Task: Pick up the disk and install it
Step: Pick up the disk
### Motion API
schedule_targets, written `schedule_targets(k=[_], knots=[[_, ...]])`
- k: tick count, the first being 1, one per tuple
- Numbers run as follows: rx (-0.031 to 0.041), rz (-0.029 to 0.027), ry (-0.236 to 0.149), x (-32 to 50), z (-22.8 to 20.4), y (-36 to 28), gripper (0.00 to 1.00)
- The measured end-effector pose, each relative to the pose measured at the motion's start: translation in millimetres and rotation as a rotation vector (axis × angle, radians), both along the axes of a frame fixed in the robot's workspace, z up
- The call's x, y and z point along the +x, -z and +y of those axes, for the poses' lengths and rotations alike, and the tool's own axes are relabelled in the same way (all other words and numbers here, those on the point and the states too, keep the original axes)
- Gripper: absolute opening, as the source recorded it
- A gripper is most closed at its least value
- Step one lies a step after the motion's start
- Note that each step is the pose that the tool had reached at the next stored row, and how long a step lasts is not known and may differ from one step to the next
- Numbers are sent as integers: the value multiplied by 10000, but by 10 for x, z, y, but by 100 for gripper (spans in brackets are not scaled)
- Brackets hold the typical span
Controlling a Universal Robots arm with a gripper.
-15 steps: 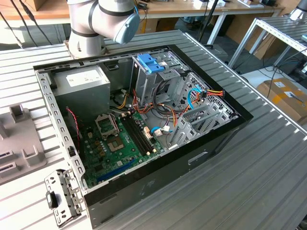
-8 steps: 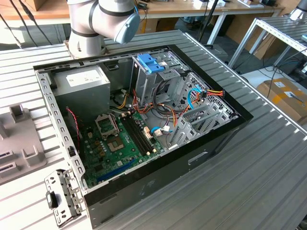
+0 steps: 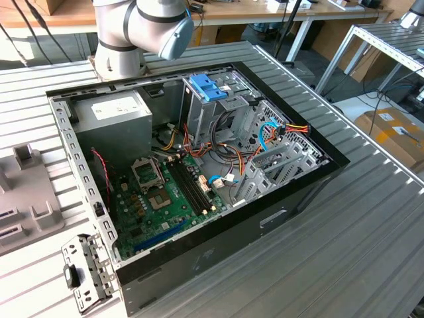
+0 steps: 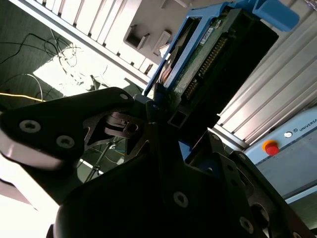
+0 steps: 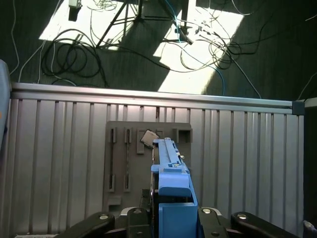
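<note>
**While clamped in the pincer (image 4: pixel 157 106), disk (image 4: pixel 208 64) hangs over table (image 5: pixel 54 168)**

Second wrist view: jaws closed on the disk's blue-railed body, connector row exposed. First wrist view: disk edge-on above a grey fixture plate (image 5: pixel 124 153) on the slatted table. Exterior view: open computer case (image 3: pixel 199 165) sits on the table.

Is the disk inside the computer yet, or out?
Out. The gripper is shut on the disk, holding it over the slatted table near the grey tray, not in the computer case.
</note>
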State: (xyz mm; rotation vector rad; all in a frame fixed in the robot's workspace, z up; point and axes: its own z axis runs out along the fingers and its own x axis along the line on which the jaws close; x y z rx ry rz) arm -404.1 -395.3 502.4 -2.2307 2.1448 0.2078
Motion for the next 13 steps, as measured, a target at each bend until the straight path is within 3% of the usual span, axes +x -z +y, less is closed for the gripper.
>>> schedule_targets(k=[13], knots=[[0,0,0,4,-130,1,36]])
